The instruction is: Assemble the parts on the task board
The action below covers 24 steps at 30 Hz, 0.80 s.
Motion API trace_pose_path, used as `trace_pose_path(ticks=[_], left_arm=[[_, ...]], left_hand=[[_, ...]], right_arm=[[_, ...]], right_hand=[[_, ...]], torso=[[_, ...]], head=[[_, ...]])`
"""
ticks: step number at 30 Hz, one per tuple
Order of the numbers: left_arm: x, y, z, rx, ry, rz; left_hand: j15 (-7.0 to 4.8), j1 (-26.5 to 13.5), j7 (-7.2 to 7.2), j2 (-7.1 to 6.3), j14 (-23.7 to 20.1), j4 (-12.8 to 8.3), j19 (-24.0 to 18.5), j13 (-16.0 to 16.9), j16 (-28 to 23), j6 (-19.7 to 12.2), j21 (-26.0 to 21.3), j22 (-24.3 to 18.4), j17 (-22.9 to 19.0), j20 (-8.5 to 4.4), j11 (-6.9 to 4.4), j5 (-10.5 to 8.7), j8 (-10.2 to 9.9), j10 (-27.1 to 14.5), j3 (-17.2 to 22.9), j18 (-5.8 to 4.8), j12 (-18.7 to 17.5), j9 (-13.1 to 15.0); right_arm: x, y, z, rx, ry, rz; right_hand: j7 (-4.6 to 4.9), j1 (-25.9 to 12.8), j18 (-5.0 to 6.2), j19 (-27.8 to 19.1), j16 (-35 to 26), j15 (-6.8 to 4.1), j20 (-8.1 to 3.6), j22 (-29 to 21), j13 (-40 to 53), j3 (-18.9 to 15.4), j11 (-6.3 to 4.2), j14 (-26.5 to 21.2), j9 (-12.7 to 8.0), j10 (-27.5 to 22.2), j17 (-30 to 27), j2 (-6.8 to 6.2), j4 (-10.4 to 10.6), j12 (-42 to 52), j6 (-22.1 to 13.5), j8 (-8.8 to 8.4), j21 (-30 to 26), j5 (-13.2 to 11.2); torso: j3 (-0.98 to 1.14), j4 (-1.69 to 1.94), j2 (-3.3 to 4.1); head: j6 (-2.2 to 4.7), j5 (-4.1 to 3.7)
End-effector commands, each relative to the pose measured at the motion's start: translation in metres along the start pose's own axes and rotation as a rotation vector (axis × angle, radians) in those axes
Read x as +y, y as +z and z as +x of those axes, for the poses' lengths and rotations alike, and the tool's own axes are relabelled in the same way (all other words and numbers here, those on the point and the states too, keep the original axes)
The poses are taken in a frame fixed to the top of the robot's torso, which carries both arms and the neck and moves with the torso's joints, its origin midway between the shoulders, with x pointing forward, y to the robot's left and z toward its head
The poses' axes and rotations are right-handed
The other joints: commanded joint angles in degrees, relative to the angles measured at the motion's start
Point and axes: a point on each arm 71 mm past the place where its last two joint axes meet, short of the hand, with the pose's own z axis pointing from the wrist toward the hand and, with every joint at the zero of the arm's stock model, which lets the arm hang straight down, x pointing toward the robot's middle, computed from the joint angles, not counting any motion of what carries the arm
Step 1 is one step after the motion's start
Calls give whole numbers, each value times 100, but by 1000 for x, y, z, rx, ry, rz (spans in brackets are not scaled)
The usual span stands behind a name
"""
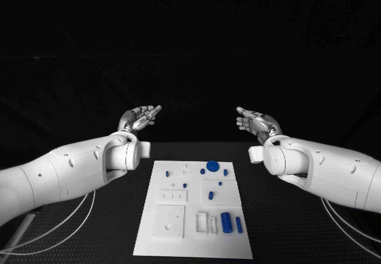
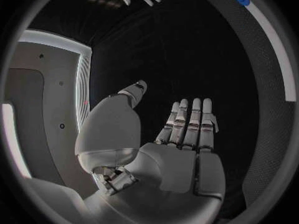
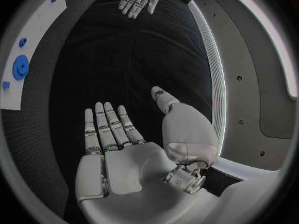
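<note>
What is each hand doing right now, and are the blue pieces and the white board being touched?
left hand: open, palm sideways, holds nothing, raised beyond the board.
right hand: open, palm sideways, holds nothing, raised beyond the board.
task board: flat on the table, untouched.
blue parts: on the board, none held.

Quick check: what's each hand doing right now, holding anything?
Left hand: open, palm sideways, holding nothing.
Right hand: open, palm sideways, holding nothing.
</note>
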Motion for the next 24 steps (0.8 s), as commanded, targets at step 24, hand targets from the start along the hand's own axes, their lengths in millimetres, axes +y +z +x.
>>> trace_pose_path(ticks=[24], left_arm=[[-15,21,-13,193,17,-53]], left_hand=[[6,1200,429,596,1631,-491,1271,140,765,1294,542,253,347,-307,351,735,383,1585,-803,196,449,104]], right_arm=[[21,44,-17,243,-763,-37]], right_hand=[[184,1313,754,1835,738,-238,60,-48,104,1650,-281,2042,44,2383,362,-215,-1015,428,2050,711,92,-277]], torso=[[2,31,81]], head=[[69,14]])
